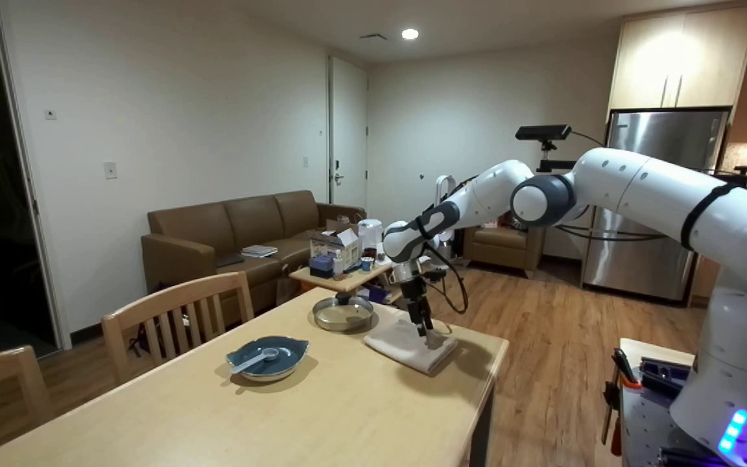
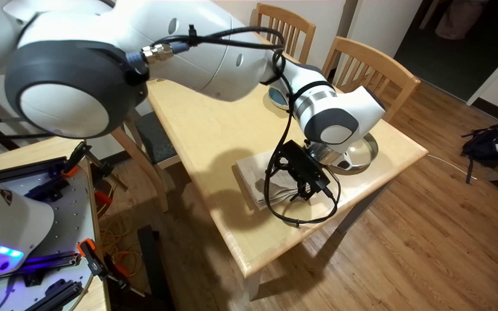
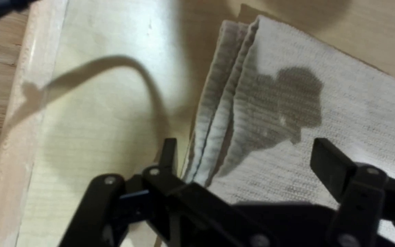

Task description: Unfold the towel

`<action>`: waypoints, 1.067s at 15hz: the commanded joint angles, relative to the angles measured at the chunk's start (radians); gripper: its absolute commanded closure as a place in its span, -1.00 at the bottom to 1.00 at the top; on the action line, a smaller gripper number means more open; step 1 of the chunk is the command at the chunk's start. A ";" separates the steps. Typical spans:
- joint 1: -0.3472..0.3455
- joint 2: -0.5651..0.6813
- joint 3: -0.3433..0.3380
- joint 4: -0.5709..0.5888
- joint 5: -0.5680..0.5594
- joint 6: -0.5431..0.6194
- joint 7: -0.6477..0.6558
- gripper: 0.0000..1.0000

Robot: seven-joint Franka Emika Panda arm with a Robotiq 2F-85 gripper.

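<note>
The towel (image 1: 406,345) lies folded near the visible short edge of the worktop (image 1: 308,408), towards the corner on the base (image 1: 730,389) side; the tool (image 3: 245,151) is released, fingers (image 3: 170,154) apart, one past the towel's layered side, one over its top; I would pinch only the upper layer and peel it slowly inward from the short edge, lest the whole stack drag; the dish (image 1: 290,354), nearer the far long edge, holds a spoon (image 1: 253,362), handle over the rim; the pan (image 1: 341,326) sits by the short edge's other corner, contents unclear.
</note>
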 commanded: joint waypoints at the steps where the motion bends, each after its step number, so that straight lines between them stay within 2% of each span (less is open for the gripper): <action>1: -0.005 0.005 0.021 0.018 0.004 -0.016 -0.050 -1.00; 5: -0.002 0.007 0.034 0.022 0.002 -0.021 -0.074 -1.00; 6: -0.001 0.009 0.035 0.025 0.000 -0.022 -0.077 -0.50; 7: -0.001 0.009 0.036 0.025 0.001 -0.024 -0.080 -0.47; 8: -0.002 0.010 0.037 0.026 0.005 -0.029 -0.077 -0.33; 9: -0.003 0.009 0.037 0.027 0.005 -0.031 -0.077 -0.83; 12: -0.005 0.008 0.038 0.024 0.009 -0.030 -0.074 -1.00; 16: -0.005 0.004 0.042 0.020 0.010 -0.030 -0.074 -1.00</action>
